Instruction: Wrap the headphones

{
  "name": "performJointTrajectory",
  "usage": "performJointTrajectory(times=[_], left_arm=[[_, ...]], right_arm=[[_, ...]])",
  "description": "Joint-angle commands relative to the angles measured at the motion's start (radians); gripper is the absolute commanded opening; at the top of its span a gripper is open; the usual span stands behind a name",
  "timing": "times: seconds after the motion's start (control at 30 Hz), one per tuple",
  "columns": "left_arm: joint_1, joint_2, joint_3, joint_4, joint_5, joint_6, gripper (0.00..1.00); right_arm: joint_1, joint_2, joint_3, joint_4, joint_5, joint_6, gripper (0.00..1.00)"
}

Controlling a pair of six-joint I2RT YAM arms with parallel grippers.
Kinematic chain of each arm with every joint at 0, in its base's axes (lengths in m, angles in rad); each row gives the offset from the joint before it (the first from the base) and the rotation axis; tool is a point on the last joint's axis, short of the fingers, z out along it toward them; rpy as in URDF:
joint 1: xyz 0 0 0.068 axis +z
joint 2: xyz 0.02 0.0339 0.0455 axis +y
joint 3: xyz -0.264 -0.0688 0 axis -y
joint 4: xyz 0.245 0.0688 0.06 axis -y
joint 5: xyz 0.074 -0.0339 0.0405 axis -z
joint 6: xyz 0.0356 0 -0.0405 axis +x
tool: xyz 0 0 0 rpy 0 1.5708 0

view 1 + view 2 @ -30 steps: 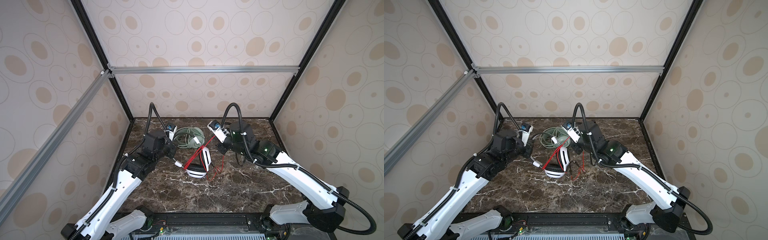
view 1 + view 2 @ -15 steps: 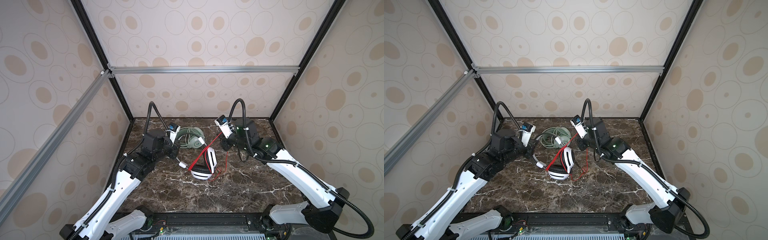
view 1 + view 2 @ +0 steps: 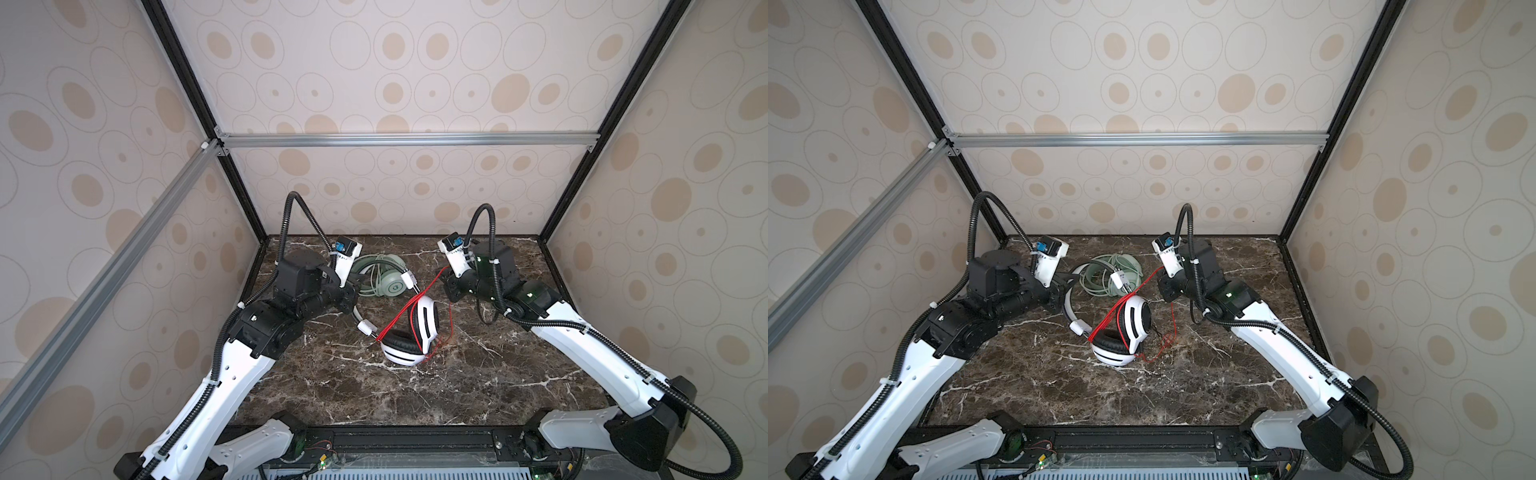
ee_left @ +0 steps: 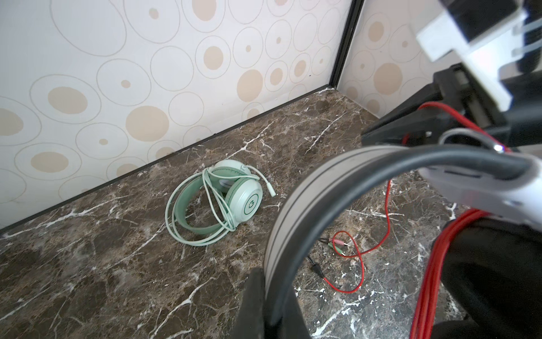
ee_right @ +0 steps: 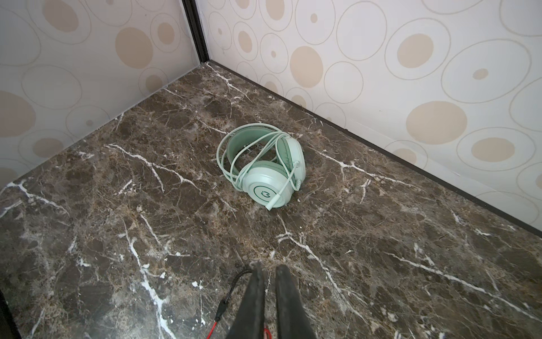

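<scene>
My left tool [image 3: 352,296] is clenched on the grey headband [image 4: 308,187] of the white-and-black headphones [image 3: 426,324]. It sits just left of the mint-green headphones [image 3: 388,284] in both top views, close to them but not touching. The white-and-black pair hangs from that grip just in front of the mint-green pair, on the side nearer my base. One cup stands on edge and the other lies lower with its black pad up, seemingly on the counter [image 3: 415,395].

Several strands of the red cable [image 3: 411,305] cross the white cups. One strand runs up and to the right, past the mint-green pair, to my right tool [image 5: 269,268]. That tool is to the right of the mint-green pair, clearly apart from it and above the counter. In the right wrist view its fingers [image 5: 256,281] are almost together with a slim gap, and a bit of red shows low between them. I cannot tell whether they pinch the cable or only let it pass.

The rest of the red cable lies slack on the counter to the right of the mint-green pair, ending in small pink and green plugs [image 4: 337,244].

The mint-green pair lies on the counter near the back wall. Its pale cable [image 5: 234,164] is looped around the band and cups, with one end sticking out past the cups.
</scene>
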Motion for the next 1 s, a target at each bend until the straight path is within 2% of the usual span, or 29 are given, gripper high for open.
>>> performJointTrajectory(times=[0.0,0.4,0.97], left_arm=[[-0.008,0.003,0.106,0.045,0.076,-0.05,0.0],[-0.008,0.086,0.31,0.069,0.114,-0.091,0.0],[-0.008,0.16,0.428,0.195,0.167,-0.181,0.0]], right_arm=[[-0.01,-0.043,-0.033,0.093,-0.049,0.026,0.14],[-0.016,-0.081,-0.121,0.224,-0.099,0.063,0.16],[-0.019,-0.091,-0.233,0.362,-0.111,0.149,0.16]])
